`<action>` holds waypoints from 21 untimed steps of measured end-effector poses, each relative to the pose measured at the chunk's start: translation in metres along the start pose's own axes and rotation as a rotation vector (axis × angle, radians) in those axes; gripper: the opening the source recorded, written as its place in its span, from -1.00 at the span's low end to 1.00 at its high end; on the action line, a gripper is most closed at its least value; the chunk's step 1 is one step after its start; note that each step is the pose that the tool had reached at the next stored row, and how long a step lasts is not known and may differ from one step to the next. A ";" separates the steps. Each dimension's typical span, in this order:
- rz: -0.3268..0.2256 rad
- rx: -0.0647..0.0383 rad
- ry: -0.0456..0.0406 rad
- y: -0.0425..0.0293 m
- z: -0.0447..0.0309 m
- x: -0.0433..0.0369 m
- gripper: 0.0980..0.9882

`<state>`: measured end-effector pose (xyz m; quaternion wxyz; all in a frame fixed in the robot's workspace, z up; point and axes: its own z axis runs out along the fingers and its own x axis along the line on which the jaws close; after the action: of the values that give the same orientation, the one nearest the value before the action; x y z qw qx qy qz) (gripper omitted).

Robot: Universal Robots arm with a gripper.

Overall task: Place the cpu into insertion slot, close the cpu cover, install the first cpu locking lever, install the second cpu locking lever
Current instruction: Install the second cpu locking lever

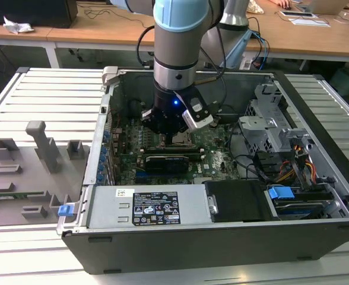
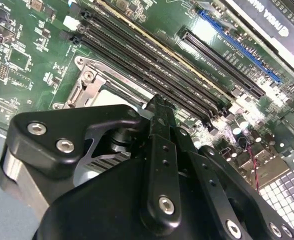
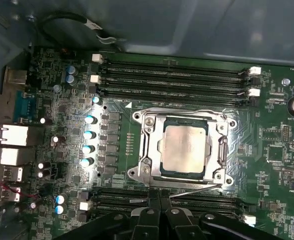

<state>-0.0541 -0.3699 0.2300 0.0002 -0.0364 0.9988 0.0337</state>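
The black two-fingered gripper [image 3: 159, 202] hangs low over the green motherboard, its fingers pressed together with nothing between them, the tips just at the near edge of the socket assembly in the first wrist view; in the second wrist view the same black fingertips [image 2: 159, 107] sit against the socket's metal frame. Just past the tips lies a thin silvery wire locking lever [image 3: 194, 189], running along that near edge of the socket. Beyond it sits the square metal-rimmed insertion slot [image 3: 146, 150], and inside it lies the small flat square cpu with its pale silvery-grey top [image 3: 185, 146], seated flat. The thin silvery square cpu cover [image 3: 218, 150] lies closed over the slot, framing the chip through its central opening. A second thin wire lever [image 3: 187, 112] runs along the far edge of the socket. Further on lie long black memory slots [image 3: 172, 80] with white end clips. In the exterior view the grey and pale-blue robot arm [image 1: 177, 41] reaches down into the open grey computer case [image 1: 91, 178], with the gripper [image 1: 174, 133] above the board, and wooden desks [image 1: 103, 32] stand behind.
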 end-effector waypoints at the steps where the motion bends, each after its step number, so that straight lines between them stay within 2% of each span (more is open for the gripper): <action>1: 0.000 0.000 0.0000 0.0000 0.0001 0.0000 -0.98; 9: 0.000 0.000 -0.0003 0.0000 0.0009 0.0000 -0.98; 14: 0.000 -0.001 -0.0001 -0.0008 0.0058 0.0010 -0.98; 21: 0.000 -0.008 -0.0025 -0.0039 0.0115 0.0119 -0.98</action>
<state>-0.0658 -0.3738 0.2182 0.0013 -0.0366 0.9986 0.0377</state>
